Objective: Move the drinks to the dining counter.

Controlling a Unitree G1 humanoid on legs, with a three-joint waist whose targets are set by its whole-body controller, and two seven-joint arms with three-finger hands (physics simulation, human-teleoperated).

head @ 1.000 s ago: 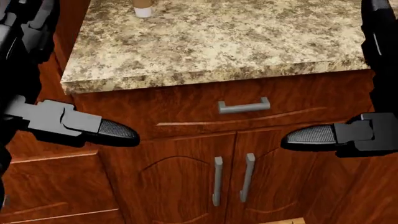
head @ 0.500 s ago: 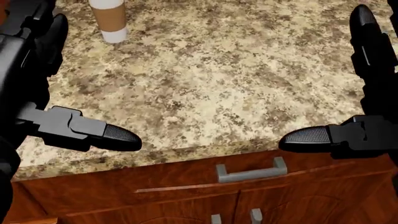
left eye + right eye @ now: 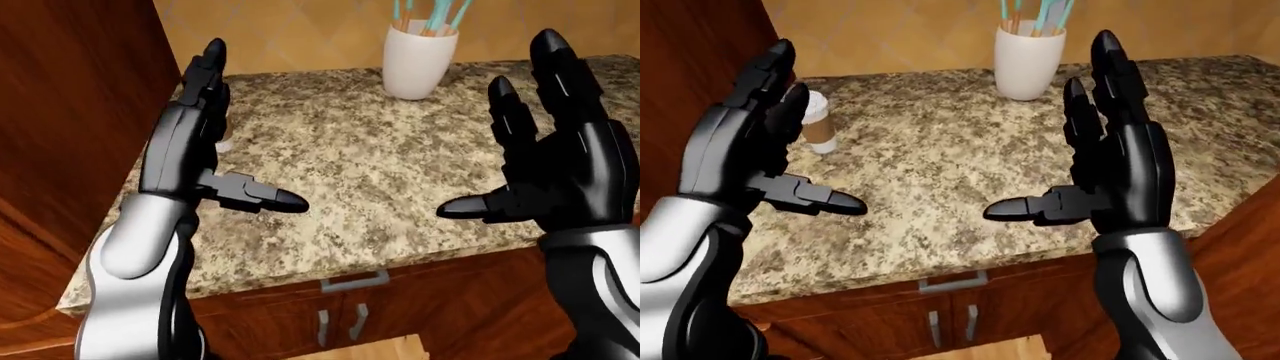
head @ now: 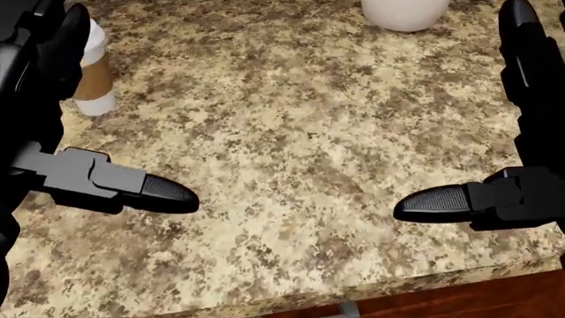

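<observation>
The left hand [image 3: 745,146] is held upright over the left part of the granite counter [image 3: 940,157], its fingers spread and its thumb pointed inward; nothing is gripped. The right hand [image 3: 1110,169] is held the same way on the right, palm turned toward the left hand, fingers extended and empty. Both are raised above the stone and neither is seen to touch it.

Just beyond the left hand, near the counter's left edge, a paper coffee cup [image 3: 818,124] with a white lid and brown sleeve is stood upright. It is partly hidden by the left fingers in the head view and almost wholly hidden in the left-eye view. This cup is judged to be one of the drinks to be moved; no other drink is seen. At the top of the counter a white utensil holder [image 3: 1025,60] with teal and wooden handles is placed, well apart from the cup. To the left, a tall wooden cabinet [image 3: 70,112] is set close beside the counter.

The reach is judged not yet begun. The left hand is best used, being nearer. The fingers should be kept wide until the sleeve lies between them and the thumb, then closed gently, as a light cup is easily tipped or crushed. The cabinet side should be given clearance.
</observation>
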